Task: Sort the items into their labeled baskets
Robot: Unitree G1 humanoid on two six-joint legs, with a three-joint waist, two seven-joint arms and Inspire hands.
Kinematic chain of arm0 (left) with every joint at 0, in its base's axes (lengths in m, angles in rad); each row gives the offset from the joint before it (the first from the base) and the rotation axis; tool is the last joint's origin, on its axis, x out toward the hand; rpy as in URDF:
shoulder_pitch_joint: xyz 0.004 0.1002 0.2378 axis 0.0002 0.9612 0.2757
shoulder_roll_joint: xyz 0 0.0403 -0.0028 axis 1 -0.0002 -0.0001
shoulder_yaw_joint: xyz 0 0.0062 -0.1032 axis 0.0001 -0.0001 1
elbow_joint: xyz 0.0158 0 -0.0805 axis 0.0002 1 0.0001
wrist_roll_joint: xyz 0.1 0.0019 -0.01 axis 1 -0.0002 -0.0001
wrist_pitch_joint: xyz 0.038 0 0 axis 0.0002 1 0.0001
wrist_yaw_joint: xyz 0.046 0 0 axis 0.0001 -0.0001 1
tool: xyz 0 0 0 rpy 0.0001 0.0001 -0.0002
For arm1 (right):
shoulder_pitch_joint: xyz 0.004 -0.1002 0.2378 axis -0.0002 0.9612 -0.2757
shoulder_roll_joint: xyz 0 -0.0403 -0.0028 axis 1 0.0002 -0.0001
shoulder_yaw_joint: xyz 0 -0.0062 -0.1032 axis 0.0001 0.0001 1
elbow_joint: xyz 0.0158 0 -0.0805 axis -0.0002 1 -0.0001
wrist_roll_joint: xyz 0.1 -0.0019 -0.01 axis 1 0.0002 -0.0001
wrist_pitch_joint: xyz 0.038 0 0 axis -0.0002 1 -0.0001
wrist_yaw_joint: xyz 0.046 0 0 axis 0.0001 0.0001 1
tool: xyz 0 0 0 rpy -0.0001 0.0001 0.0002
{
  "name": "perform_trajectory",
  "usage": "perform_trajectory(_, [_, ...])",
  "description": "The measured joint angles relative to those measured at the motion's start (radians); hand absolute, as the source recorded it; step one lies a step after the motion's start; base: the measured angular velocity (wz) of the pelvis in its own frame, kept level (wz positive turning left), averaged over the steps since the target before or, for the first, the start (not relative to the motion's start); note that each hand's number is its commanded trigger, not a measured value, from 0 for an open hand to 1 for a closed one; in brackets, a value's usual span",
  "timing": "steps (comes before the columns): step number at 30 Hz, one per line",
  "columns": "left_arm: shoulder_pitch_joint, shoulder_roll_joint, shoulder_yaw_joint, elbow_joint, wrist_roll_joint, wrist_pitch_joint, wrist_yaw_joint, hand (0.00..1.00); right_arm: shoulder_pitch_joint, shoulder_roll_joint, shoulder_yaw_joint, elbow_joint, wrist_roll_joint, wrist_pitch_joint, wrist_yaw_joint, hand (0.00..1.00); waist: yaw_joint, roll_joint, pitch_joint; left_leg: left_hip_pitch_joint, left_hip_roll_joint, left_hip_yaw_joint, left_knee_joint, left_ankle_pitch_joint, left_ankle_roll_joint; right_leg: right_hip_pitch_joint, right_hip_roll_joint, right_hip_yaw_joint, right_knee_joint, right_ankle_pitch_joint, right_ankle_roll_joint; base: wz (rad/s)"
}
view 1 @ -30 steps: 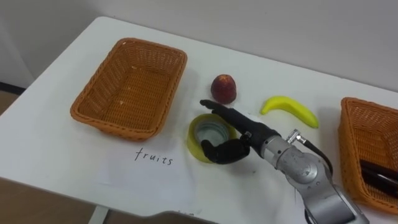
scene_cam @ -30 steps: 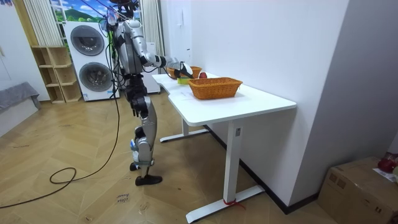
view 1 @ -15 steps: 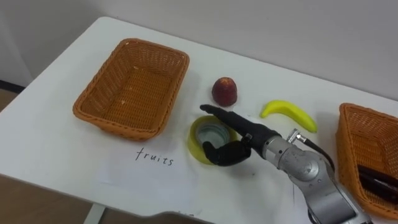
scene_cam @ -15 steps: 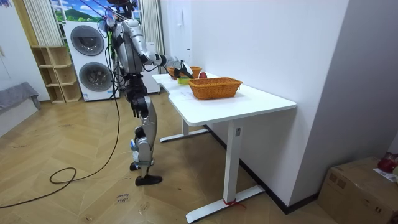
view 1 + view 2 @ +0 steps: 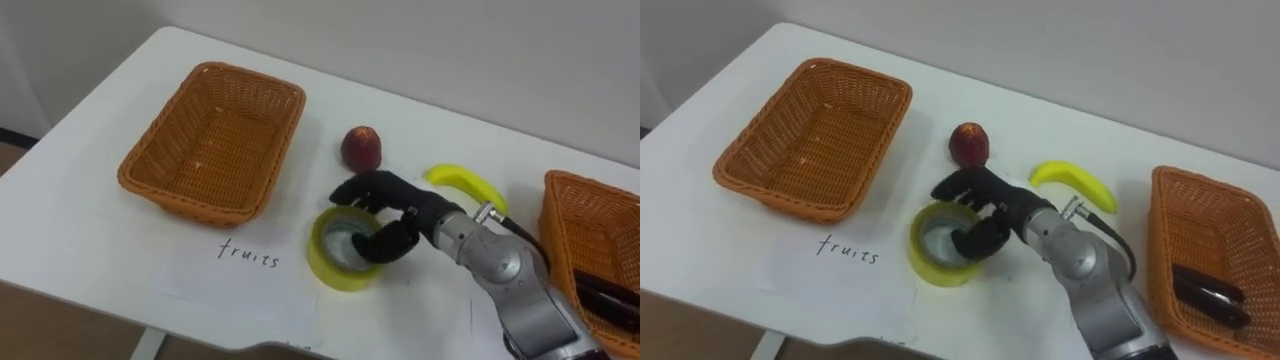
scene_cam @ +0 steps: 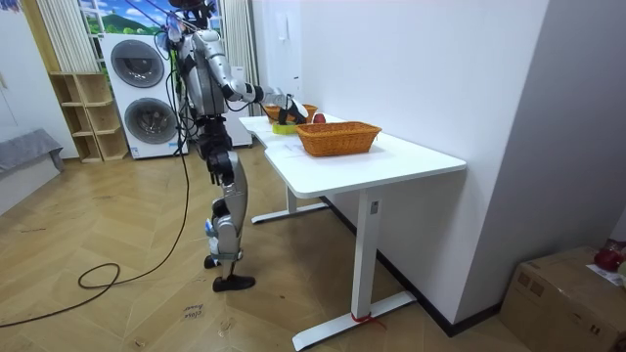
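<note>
R hand (image 5: 395,215) is closing on the yellow tape roll (image 5: 338,278). The fingers (image 5: 358,190) drape over the far outer wall and the thumb is tucked into the core, so it'll be a pinch on one side of the ring, not a wrap round the whole thing. The roll sits about mid-table (image 5: 90,250), just R of the paper label (image 5: 247,255) and well short of either basket. I can't tell if its near edge is touching the table or just off it. My read on handling: the roll is stiff, light to medium weight, and won't crush. The outer face is probably slick, though, and a one-wall pinch lets the ring swing or rotate, so it'll want to hang edge-down once lifted. I'd rather have the thumb deeper in the core w/ the fingers square across the wall, and no fast wrist moves. It's office stuff, so it should go to the R basket (image 5: 580,180), which already holds a dark item (image 5: 1205,285), not the empty fruit basket (image 5: 180,200). The banana (image 5: 465,183) lies just beyond the wrist, so the carry needs to clear it. The red fruit (image 5: 361,147), apple or peach, isn't sorted yet.
</note>
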Motion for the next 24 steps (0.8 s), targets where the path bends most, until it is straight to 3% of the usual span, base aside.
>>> perform_trajectory(24, [-0.001, 0.003, 0.000, -0.001, 0.003, 0.008, 0.013, 0.00, -0.004, 0.000, -0.004, -0.005, -0.068, 0.020, 0.034, 1.00, 0.002, -0.001, 0.0005, -0.001, 0.000, -0.004, -0.012, 0.000, 0.000, -0.003, 0.001, 0.003, 0.000, 0.000, 0.000, 0.00])
